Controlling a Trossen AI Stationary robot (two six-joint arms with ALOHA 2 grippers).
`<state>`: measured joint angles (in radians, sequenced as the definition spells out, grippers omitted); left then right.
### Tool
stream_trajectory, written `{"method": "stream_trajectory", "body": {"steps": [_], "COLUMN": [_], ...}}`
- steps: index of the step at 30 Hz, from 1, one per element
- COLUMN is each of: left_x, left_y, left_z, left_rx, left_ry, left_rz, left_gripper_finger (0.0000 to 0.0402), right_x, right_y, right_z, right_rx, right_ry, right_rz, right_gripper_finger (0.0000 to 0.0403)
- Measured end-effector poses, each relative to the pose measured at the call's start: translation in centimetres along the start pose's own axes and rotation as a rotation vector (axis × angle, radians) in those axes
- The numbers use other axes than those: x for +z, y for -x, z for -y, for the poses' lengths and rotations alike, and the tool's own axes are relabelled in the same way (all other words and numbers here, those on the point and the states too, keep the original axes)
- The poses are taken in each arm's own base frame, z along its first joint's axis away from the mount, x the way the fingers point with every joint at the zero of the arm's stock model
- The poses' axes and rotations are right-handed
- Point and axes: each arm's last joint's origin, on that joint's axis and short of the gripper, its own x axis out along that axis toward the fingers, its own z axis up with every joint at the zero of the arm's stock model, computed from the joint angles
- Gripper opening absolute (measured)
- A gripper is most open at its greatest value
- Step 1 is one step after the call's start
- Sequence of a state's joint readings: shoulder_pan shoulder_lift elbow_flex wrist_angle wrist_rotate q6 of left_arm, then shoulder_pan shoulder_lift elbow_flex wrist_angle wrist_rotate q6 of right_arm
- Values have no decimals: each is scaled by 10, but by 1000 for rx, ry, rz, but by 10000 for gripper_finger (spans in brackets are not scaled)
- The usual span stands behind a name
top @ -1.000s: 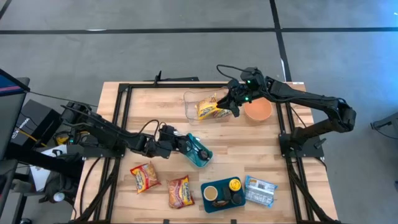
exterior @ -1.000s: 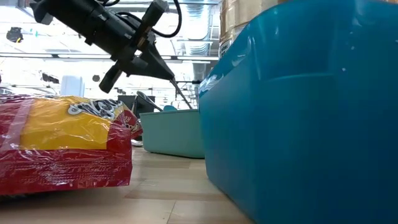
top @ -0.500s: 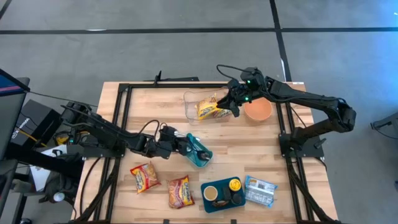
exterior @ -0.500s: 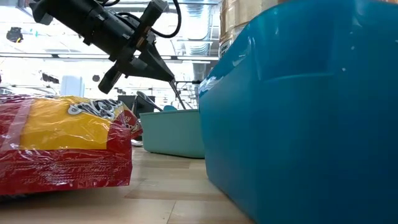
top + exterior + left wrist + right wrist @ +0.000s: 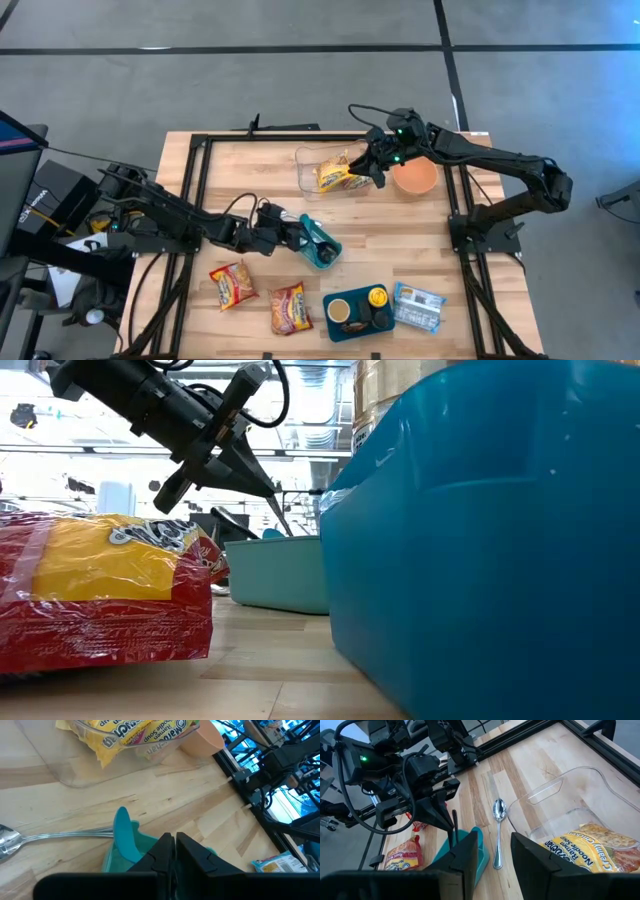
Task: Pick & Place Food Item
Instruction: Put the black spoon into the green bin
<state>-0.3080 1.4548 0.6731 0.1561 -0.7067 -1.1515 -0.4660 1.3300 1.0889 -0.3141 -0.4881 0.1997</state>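
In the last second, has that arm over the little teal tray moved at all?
Yes, slightly: in the low view the left gripper has dipped a little, toward the teal tray.

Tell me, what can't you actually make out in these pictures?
- Low view: a big blue container blocks most of the table.
- High view: labels on the packets are too small to read.
- Right wrist view: the ramen packet in the clear tub is cut off by the picture's edge.

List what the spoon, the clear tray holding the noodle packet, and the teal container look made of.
Spoon: likely polished metal; its bowl mirrors the light.
Clear tray: transparent, glossy, probably thin plastic; the wood shows through its walls.
Teal container: opaque, smooth, seemingly moulded plastic with a soft sheen.
Noodle packet: printed glossy film, crinkled.
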Motion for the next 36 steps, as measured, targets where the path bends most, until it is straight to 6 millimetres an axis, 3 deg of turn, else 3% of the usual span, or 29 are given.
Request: {"method": "stream_trajectory", "body": {"steps": [26,36], "left_x": [-3,-4], "left_y": [0,0], "left_z": [-4,-5], "left_rx": [21,25], "left_ry": [-39,-39], "left_rz": [-66,-76], "left_gripper_finger": [21,90], "right_x": [0,0], "right_y": [0,0], "right_z": [0,0], "right_rx": [0,0], "right_ry": [-1,-1], "right_rz": [0,0], "right_gripper_finger": [111,111]}}
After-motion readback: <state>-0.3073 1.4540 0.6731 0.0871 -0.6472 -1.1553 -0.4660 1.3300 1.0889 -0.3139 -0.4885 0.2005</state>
